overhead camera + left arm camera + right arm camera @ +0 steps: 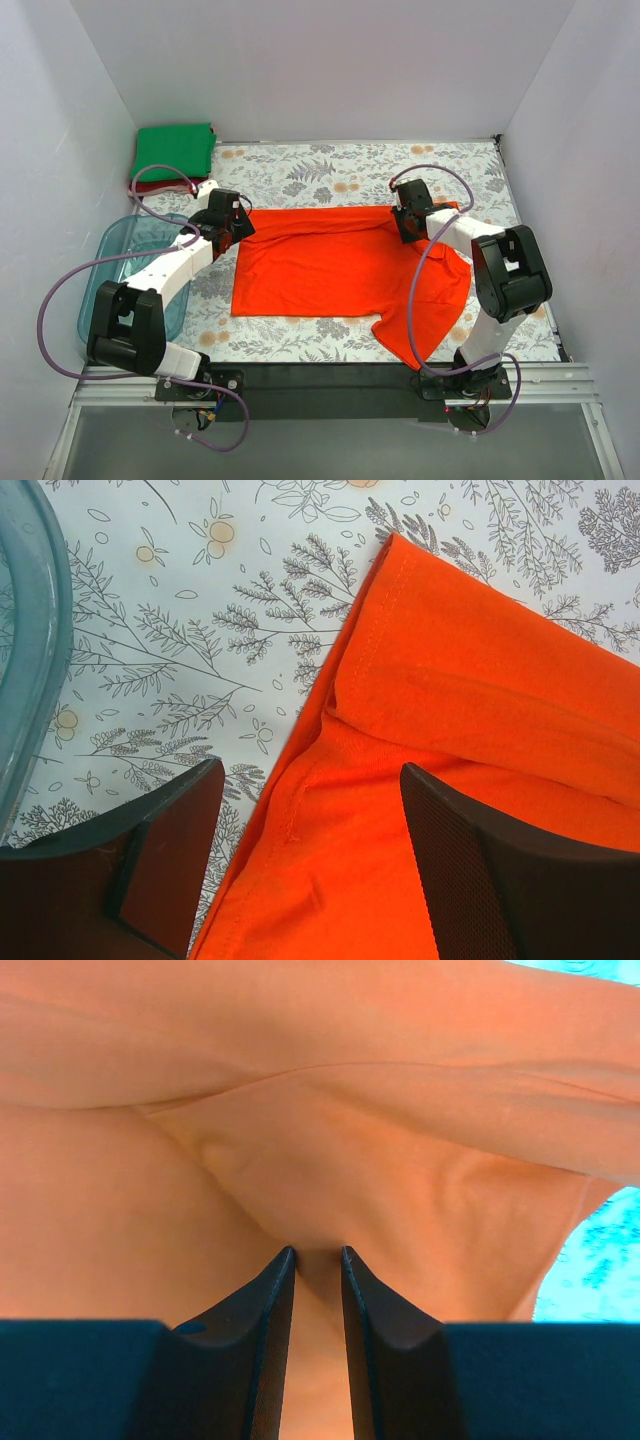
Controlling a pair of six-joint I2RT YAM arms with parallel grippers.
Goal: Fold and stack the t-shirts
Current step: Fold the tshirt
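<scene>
Orange-red t-shirt (340, 265) lies flat on the table (300, 170), one sleeve trailing toward the near edge. Right gripper (318, 1252) moves low over cloth near its far right corner. Left gripper (310, 770), released, straddles the far left corner, likely for a grasp. Green t-shirt (175, 150) tops dark red t-shirt (150, 186), far left corner.

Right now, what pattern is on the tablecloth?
The tablecloth shows grey leafy sprigs and orange flowers; left wrist view best.

Place: robot lab test cell | Evidence: plain white walls (320, 70) boxed in a floral-covered table (300, 175); left arm (170, 265) and right arm (500, 270) were bolted to a metal rail (560, 390) at its near edge
</scene>
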